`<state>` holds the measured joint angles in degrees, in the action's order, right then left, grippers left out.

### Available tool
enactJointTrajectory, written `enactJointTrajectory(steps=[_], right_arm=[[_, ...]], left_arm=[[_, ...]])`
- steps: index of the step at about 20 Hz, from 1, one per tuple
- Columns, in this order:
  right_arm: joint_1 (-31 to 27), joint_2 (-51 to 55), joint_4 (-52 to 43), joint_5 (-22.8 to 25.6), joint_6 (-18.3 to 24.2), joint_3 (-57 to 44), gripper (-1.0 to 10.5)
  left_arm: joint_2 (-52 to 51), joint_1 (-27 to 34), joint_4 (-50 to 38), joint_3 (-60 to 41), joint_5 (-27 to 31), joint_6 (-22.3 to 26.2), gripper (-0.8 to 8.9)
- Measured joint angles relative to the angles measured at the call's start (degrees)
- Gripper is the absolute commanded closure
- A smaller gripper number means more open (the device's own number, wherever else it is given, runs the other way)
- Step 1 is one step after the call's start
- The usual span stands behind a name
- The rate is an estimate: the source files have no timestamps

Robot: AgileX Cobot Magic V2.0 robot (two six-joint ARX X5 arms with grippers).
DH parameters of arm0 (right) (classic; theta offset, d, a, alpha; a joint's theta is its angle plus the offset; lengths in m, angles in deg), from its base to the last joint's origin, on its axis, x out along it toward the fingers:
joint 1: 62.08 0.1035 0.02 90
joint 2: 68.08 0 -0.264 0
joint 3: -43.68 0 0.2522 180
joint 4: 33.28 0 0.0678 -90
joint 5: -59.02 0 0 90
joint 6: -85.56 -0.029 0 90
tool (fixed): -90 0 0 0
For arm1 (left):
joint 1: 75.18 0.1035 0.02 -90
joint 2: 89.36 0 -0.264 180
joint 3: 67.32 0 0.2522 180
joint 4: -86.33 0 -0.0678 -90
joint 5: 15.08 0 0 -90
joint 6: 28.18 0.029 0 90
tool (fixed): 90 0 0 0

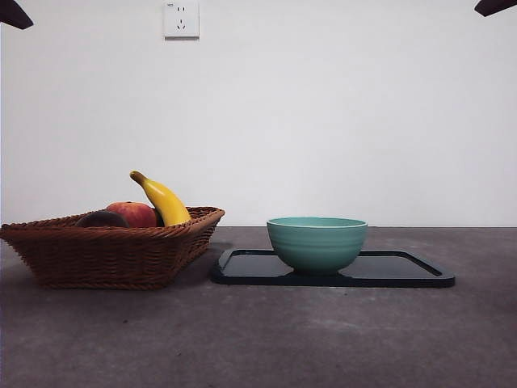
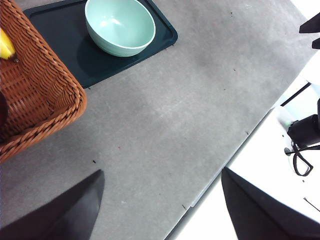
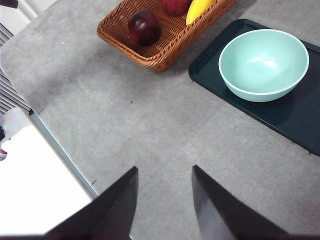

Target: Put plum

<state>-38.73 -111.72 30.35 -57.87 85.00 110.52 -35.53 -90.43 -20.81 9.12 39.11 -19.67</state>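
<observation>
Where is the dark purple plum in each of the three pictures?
Front view: the plum peeks over the basket rim, left of the red fruit.
Left wrist view: only a dark sliver at the picture's edge inside the basket; I cannot tell if that is the plum.
Right wrist view: it lies in the basket, in plain sight.
Shared landmark: the green bowl on the dark tray.

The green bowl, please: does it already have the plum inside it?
No, the bowl is empty in the right wrist view; the plum lies in the wicker basket.
</observation>
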Motion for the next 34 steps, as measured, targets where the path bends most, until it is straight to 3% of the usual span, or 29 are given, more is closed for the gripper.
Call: enactJointTrajectory(steps=[3, 6, 11, 22, 34], right_arm=[[0.0, -0.5, -1.6, 1.9, -3.2, 0.0, 7.7], [-0.1, -3.1, -6.7, 6.0, -7.7, 0.0, 6.7], [-3.1, -14.6, -15.2, 9.9, -11.3, 3.8, 6.7], [-6.5, -45.4, -17.7, 10.4, -11.3, 19.1, 6.7], [-6.2, -58.8, -20.8, 11.8, -9.7, 19.6, 6.9]], left_arm=[[0.0, 0.0, 0.0, 0.0, 0.0, 0.0, 4.44], [0.0, 0.0, 0.0, 0.0, 0.0, 0.0, 4.44], [0.0, 0.0, 0.0, 0.0, 0.0, 0.0, 4.44], [0.0, 0.0, 0.0, 0.0, 0.0, 0.0, 4.44], [0.0, 0.0, 0.2, 0.0, 0.0, 0.0, 4.44]])
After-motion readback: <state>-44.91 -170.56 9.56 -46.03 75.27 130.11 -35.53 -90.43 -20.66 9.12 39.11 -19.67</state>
